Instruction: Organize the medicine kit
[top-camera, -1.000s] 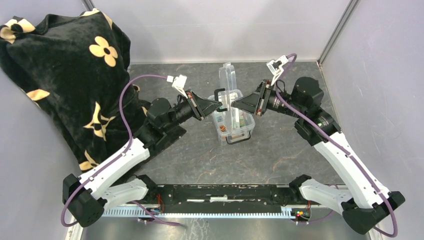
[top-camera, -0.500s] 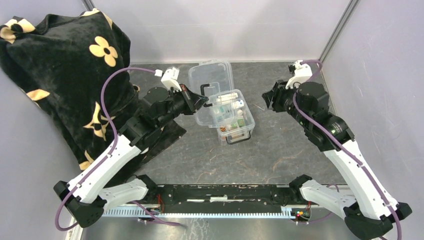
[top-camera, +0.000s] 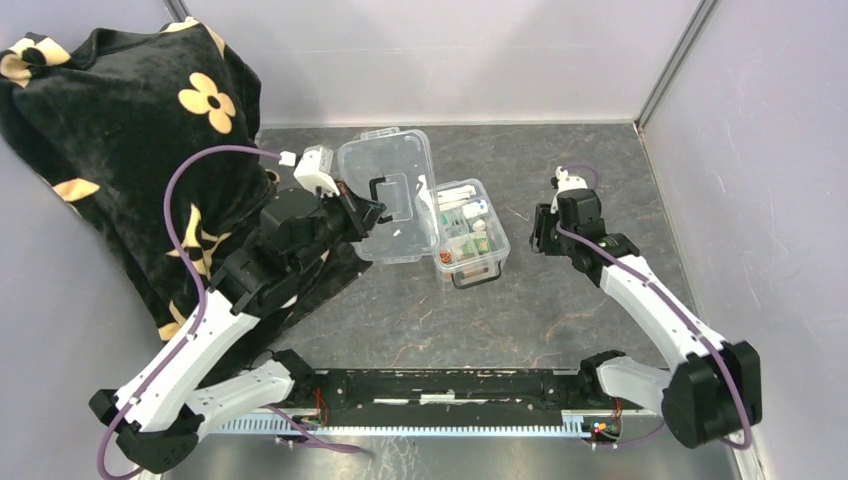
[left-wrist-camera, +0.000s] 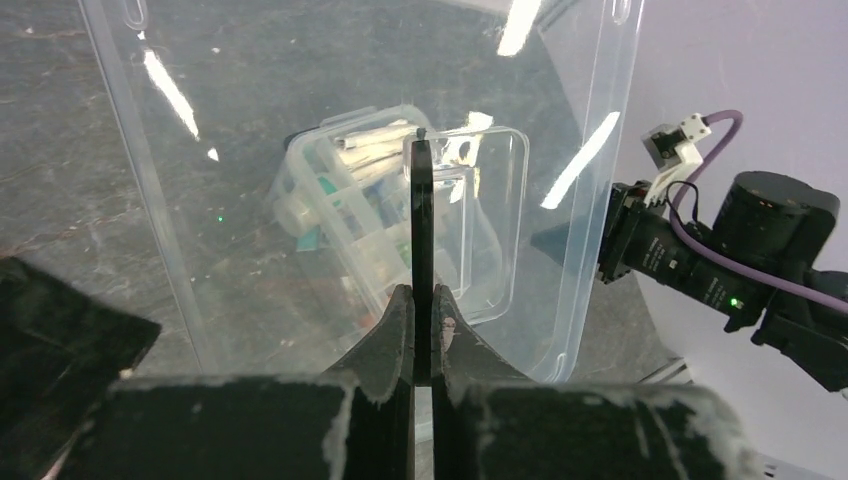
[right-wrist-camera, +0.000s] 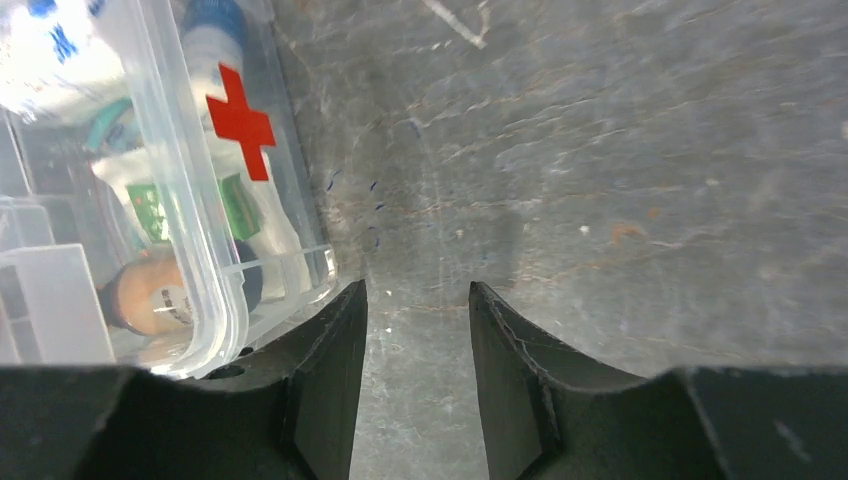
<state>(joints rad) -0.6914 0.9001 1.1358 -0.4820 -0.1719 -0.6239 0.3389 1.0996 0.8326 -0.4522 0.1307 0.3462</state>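
We find the medicine kit (top-camera: 470, 240) standing on the dark stone-patterned worktop (top-camera: 560, 300), a little above the centre of the top view. Its clear lid (top-camera: 395, 160) is swung open toward the left of the frame. The left fingers (left-wrist-camera: 398, 335) are closed tight on the black handle (left-wrist-camera: 421, 220) of that lid, and the left wrist view shows the thin bar pinched between them, with the lid tilted above the open box. Small white tubes, bottles and packets lie inside the box; we cannot read their labels. The right fingers (right-wrist-camera: 345, 330) stand partly apart and hold nothing. They are low over bare worktop just to the right of the kit, beside the wall that bears the red cross (right-wrist-camera: 240, 118). A black cloth with cream flowers (top-camera: 120, 120) fills the upper left of the top view.
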